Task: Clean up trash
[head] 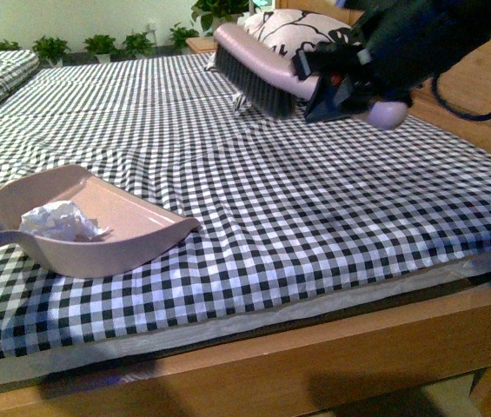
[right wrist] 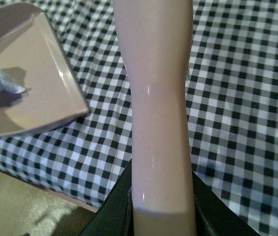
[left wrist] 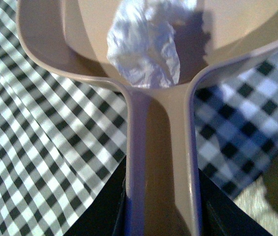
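The trash [head: 61,221], a light, soft paper wad, lies inside the dustpan [head: 132,248] near its handle; it looks easily blown or tipped out, so carry the pan level. Left jaws clamp the handle; right jaws clamp the raised brush [head: 258,74].

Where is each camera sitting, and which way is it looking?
Front view: on the robot's body, facing out over the checked cloth; shows the right gripper holding the brush, raised above the cloth.
Left wrist view: on the left wrist, looking along the dustpan handle at the trash; dark gripper parts beside the handle.
Right wrist view: on the right wrist, looking along the brush handle at the cloth; dark gripper parts at the edge.
Shared: all three show the dustpan and trash.
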Robot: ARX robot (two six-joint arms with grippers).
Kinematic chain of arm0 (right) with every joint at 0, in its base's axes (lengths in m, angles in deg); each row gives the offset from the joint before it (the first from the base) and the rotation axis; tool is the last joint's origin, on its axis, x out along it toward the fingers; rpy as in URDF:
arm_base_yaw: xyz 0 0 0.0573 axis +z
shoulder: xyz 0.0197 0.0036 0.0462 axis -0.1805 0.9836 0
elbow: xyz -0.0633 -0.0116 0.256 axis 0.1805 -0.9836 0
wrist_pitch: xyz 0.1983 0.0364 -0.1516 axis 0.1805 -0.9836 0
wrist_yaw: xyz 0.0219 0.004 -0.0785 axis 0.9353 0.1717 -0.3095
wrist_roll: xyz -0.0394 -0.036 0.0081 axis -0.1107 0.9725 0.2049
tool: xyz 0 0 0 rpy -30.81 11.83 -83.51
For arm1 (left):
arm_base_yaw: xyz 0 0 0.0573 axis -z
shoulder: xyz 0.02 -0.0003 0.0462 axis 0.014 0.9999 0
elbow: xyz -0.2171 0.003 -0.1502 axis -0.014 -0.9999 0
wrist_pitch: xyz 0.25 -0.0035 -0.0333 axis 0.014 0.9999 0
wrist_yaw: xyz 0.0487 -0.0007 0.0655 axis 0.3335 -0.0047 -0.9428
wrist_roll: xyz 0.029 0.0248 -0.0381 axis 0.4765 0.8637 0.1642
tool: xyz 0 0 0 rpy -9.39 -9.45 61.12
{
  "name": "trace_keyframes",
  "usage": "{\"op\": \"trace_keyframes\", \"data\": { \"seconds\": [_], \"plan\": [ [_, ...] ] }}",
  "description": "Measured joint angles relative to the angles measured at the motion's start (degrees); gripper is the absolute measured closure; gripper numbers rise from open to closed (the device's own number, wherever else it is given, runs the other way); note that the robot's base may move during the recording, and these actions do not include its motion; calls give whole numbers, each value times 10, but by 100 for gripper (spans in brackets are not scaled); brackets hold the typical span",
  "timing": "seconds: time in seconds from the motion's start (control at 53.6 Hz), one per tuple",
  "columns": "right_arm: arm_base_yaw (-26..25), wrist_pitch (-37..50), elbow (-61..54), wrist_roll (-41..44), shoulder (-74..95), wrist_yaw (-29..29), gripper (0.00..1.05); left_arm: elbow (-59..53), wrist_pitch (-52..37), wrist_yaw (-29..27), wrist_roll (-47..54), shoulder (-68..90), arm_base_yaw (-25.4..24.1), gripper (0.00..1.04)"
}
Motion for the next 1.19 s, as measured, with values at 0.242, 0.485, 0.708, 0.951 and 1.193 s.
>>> {"op": "trace_keyframes", "data": {
  "seconds": [0.242, 0.485, 0.708, 0.951, 1.193],
  "plan": [
    [-96, 15, -168, -68, -247, 71, 85, -32, -185, -71, -260, -45, 14, 78],
    [-183, -45, -228, -118, -446, 161, 85, -32, -175, -203, -341, -150, 31, 78],
    [-195, -48, -229, -183, -560, 201, 85, -58, -123, -267, -345, -312, 51, 78],
    [-100, -45, -251, -276, -653, 16, 85, -139, -69, -374, -352, -494, 110, 78],
    [-34, -70, -256, -261, -711, -98, 85, -191, -51, -492, -373, -595, 224, 78]
  ]
}}
